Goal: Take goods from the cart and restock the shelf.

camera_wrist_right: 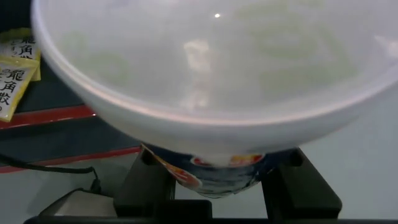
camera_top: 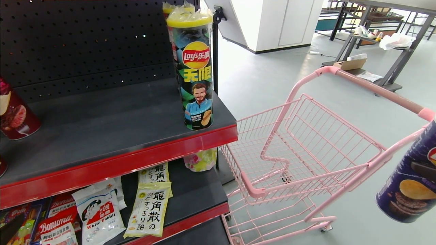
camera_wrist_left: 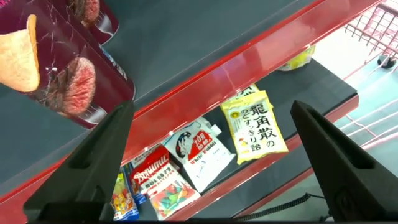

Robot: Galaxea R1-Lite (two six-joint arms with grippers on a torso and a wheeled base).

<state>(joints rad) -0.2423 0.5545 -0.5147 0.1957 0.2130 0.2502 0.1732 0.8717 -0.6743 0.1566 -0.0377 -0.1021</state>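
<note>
The right gripper (camera_wrist_right: 217, 190) seems clamped on the blue can (camera_top: 410, 183), held right of the cart (camera_top: 371, 89) ready for the shelf (camera_top: 102, 122) at left, where the left gripper (camera_wrist_left: 211, 165) hangs wide open.

Counted are one pink cart (camera_top: 250, 185), two yellow-lidded chip cans (camera_top: 196, 71), two maroon chip cans (camera_top: 13, 115), and one dark-blue chip can (camera_top: 410, 183).

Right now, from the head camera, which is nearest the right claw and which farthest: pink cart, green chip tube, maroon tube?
1. Pink cart, beside the right claw.
2. Green chip tube, upper shelf's right corner.
3. Maroon tube, upper shelf's far left.
</note>
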